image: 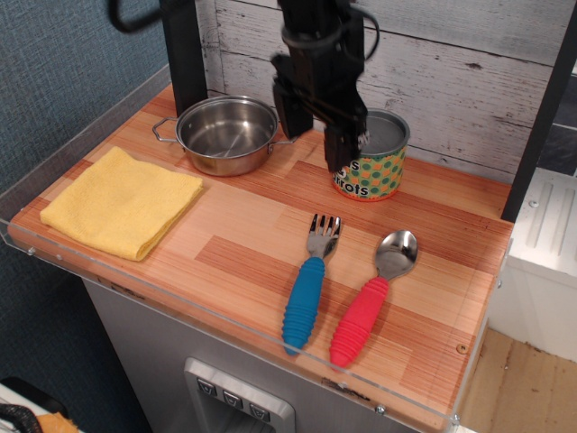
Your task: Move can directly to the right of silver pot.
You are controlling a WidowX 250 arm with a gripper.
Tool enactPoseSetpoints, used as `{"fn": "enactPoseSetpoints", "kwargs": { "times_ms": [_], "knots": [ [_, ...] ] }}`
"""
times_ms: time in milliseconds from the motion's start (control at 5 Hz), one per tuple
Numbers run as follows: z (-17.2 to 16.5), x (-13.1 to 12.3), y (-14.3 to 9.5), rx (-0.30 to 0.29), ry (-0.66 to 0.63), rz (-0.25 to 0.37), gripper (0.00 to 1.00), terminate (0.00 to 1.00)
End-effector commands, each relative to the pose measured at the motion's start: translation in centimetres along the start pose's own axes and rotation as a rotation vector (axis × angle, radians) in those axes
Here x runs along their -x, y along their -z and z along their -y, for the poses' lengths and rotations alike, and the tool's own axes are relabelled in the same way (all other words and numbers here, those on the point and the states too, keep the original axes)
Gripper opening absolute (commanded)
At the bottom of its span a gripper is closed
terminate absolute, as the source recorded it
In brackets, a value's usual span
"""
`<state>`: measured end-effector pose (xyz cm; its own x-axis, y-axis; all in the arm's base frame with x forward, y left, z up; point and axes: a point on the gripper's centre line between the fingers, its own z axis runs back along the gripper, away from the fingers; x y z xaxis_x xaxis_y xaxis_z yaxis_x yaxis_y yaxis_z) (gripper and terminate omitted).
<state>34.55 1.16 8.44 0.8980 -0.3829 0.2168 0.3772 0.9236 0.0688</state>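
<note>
The can (377,162), with a grey lid and an orange label with green dots, stands upright on the wooden table, to the right of the silver pot (225,133) with a gap between them. The pot is empty and sits at the back left of the table. My gripper (314,142) hangs between pot and can, just left of the can. It is open and empty. Its right finger (339,149) covers the can's left edge in this view.
A folded yellow cloth (122,200) lies at the front left. A blue-handled fork (308,287) and a red-handled spoon (371,293) lie in front of the can. A white plank wall (451,63) closes the back, and a black post (185,50) stands behind the pot.
</note>
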Motion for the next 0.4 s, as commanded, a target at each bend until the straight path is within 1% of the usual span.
{"fn": "enactPoseSetpoints", "kwargs": {
  "times_ms": [0, 200],
  "knots": [
    [-2.3, 1.9, -4.7, -0.014, -0.111, 0.02, 1.0, 0.0],
    [-4.1, 3.6, -5.6, -0.014, -0.191, -0.007, 1.0, 0.0]
  ]
}}
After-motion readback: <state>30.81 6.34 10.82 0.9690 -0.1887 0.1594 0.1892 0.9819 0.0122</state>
